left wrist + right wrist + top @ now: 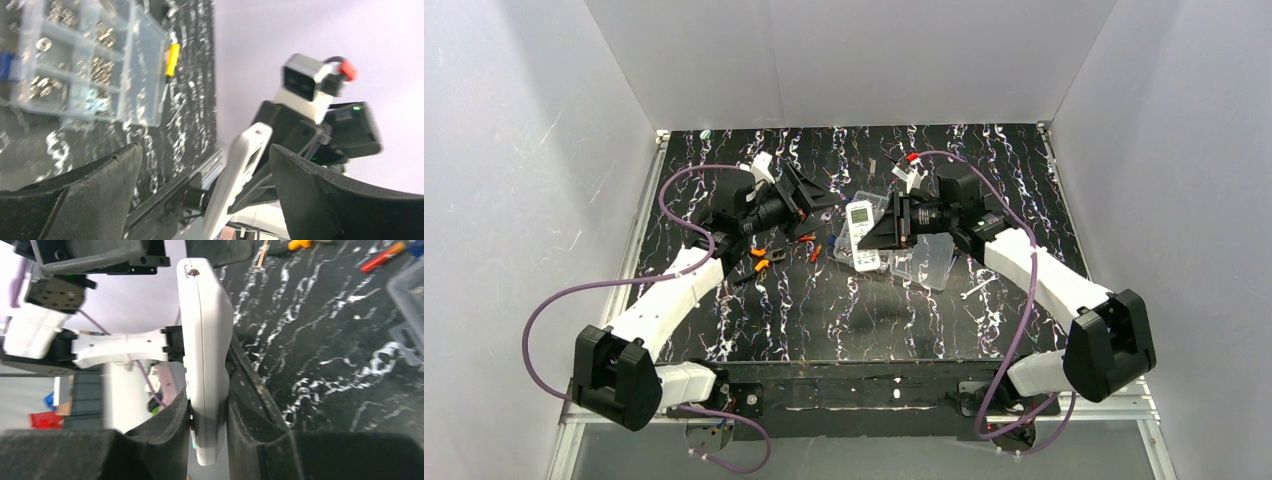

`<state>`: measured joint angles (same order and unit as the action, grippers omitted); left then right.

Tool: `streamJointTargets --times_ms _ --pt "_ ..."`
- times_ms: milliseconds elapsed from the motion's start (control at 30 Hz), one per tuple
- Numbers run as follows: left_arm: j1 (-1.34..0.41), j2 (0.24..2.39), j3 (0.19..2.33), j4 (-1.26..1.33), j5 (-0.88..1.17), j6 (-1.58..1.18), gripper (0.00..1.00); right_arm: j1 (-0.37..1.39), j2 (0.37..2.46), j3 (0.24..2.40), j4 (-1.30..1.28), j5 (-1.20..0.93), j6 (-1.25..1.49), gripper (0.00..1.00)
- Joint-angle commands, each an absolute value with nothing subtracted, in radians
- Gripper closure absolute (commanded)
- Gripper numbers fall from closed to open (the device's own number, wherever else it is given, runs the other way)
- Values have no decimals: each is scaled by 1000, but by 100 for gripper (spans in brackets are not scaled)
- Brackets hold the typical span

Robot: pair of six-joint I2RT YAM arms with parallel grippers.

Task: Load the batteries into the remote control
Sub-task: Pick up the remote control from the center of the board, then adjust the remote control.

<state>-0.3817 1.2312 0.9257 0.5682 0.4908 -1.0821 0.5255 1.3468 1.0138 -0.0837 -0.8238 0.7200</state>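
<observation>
Right gripper (207,410) clamped on the lower end of the remote (205,330), which is raised above the table (824,320) near its centre, screen upward; left gripper (204,150) spread wide and empty, at the remote's 9 o'clock; clear box (932,262) at its 4 o'clock.

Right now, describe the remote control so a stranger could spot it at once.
Look to the middle of the black marbled table. There the right arm's fingers pinch the remote control: a slim white bar with a pale green screen, unlike the clear compartment box beside it.
</observation>
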Motion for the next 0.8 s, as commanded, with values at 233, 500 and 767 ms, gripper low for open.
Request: streamJointTargets --times_ms 233,500,767 --pt "-392 1295 1000 923 590 -1260 24 523 1456 1028 391 -960 1130 99" --pt "-409 1321 1000 974 628 -1285 39 523 1536 1043 590 -986 1304 99" --pt "-423 1332 1017 988 650 -1283 59 523 1555 1050 598 -983 1315 99"
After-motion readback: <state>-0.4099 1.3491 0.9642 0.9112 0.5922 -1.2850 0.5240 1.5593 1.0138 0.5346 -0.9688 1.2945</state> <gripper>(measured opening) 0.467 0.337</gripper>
